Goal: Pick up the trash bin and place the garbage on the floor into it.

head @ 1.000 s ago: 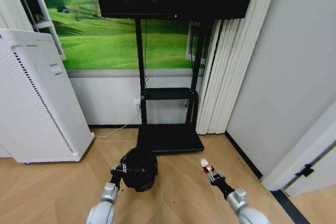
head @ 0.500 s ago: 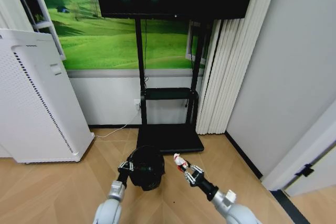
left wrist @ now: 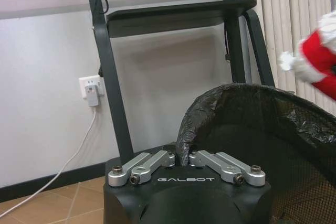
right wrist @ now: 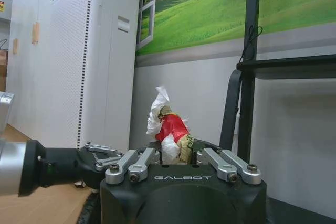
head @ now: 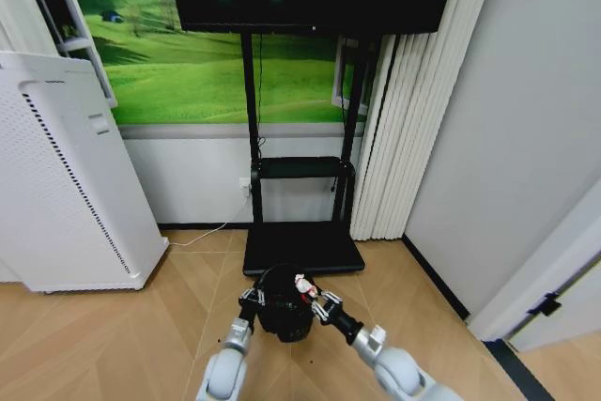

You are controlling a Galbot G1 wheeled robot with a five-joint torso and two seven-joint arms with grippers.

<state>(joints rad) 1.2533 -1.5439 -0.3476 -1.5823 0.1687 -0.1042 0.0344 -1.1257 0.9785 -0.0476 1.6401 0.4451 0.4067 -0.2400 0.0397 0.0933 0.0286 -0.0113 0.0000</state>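
I have the trash bin (head: 285, 315) lifted off the wooden floor (head: 113, 345), in front of me and just near of the black stand's base plate (head: 302, 249). My left claw (head: 250, 304) is pinched on the bin's rim at its left side; in the left wrist view the fingers (left wrist: 157, 160) close on a fold of the black liner (left wrist: 186, 129) draped over the rim. I judge that hold is meant to carry the bin and keep its mouth presented to the other arm.

My right claw (head: 315, 305) sits at the bin's right rim, pressed together on a crumpled red-and-white packet (head: 303, 285), which hangs right over the opening. In the right wrist view the packet (right wrist: 168, 129) stands up out of the fingertips, its long axis roughly vertical, white twisted end uppermost.

The bin looks tilted, mouth facing up and a little toward me, its axis leaning from upright. The white perforated appliance (head: 66, 176) stands well apart on the far left.
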